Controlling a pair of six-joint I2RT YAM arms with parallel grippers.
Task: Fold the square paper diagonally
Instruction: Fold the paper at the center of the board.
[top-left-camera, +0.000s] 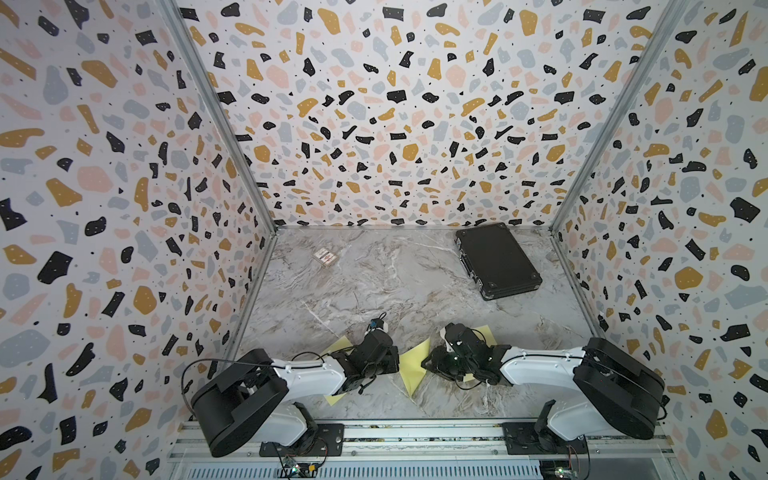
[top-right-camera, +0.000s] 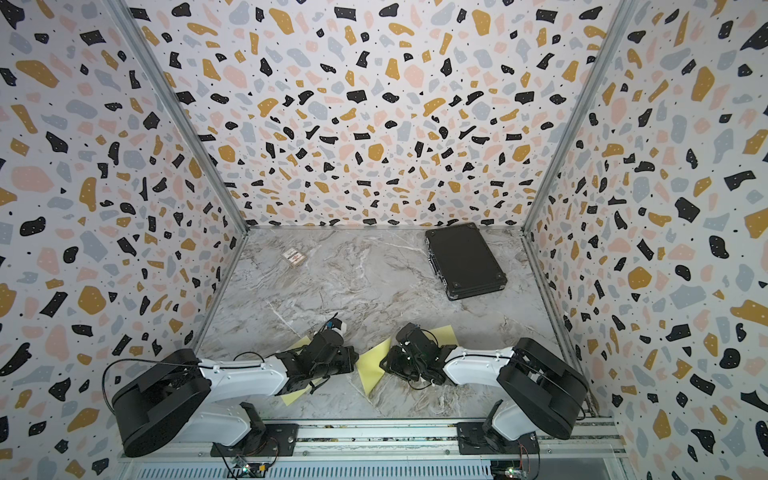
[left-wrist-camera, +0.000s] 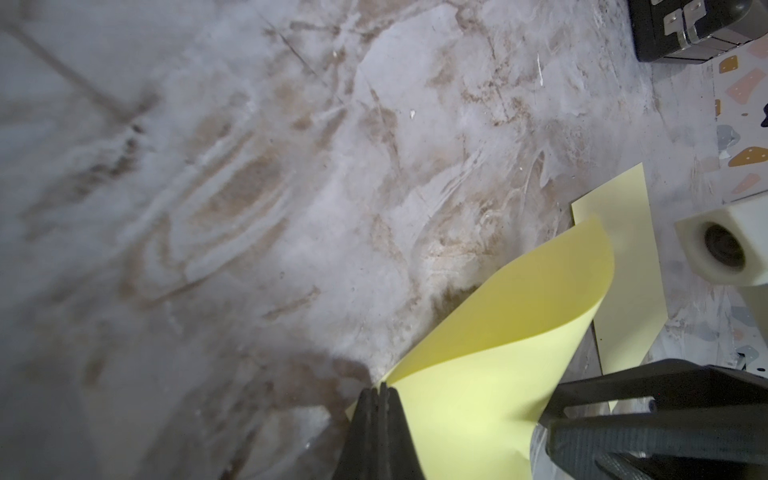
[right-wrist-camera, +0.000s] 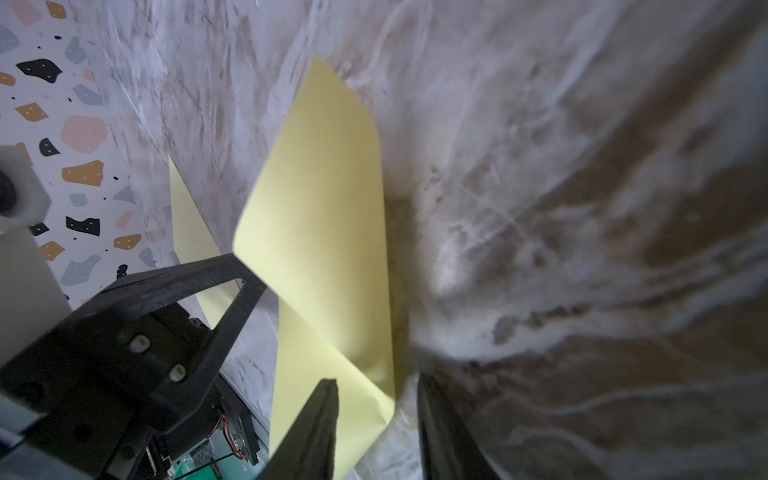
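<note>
Between the arms, left gripper (left-wrist-camera: 379, 388) clamped the yellow paper (top-left-camera: 413, 368) by a corner; right gripper (right-wrist-camera: 375, 377) parted, not clamping. Light, floppy sheet, seemingly best pinched at corners.

The paper (top-left-camera: 413, 368) is plain pale yellow on both faces, and the table (top-left-camera: 374, 282) has a grey-white marble pattern with brown veins. The walls (top-left-camera: 374, 104) carry a terrazzo pattern of black, ochre, pink and blue-grey chips with fine black specks on a white ground. The case (top-left-camera: 498, 259) at far right is black with silver latches, the small box (top-left-camera: 325, 256) at far left is pale with red markings, and the left arm (top-left-camera: 307, 374) and right arm (top-left-camera: 536, 365) are white with black joints.
</note>
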